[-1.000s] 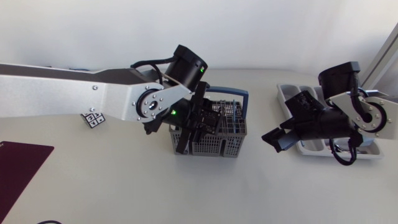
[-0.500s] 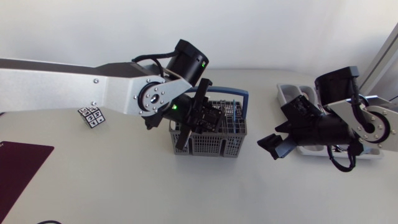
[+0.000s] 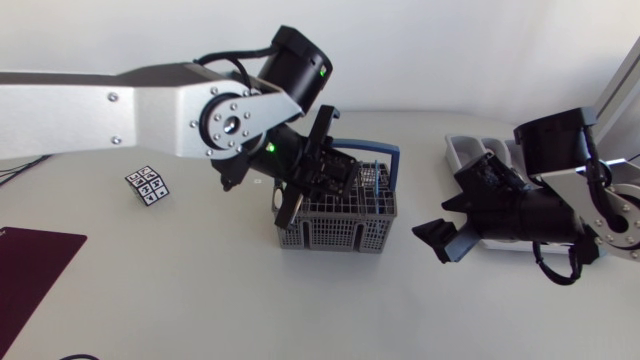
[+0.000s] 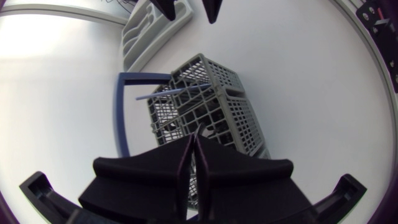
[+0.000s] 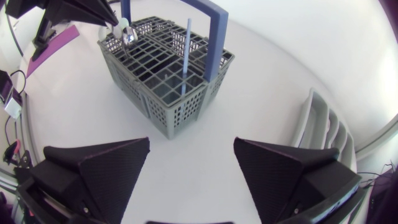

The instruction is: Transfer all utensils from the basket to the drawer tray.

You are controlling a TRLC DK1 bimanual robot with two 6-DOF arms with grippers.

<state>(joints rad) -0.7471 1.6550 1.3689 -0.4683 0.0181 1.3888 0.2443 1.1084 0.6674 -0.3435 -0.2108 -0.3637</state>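
- Your left gripper [image 4: 194,138] is pinched narrow on a spoon [image 5: 126,36] at the basket's [image 3: 335,240] 7 o'clock corner.
- Right gripper [image 5: 191,146] is spread wide, at the basket's 4 o'clock.
- Drawer tray [image 3: 460,150] is at the basket's 3 o'clock.

The white table [image 3: 200,300] has a plain, pale top. A small square marker card [image 3: 147,186] lies flat on it, white with a grid of black squares, turned at a slant to the table's edges. Well apart from the card, at the near left corner in the head view, a dark maroon mat [image 3: 30,265] lies flat and runs off past the view's edge. In the right wrist view the mat shows as a purple strip far across the table.
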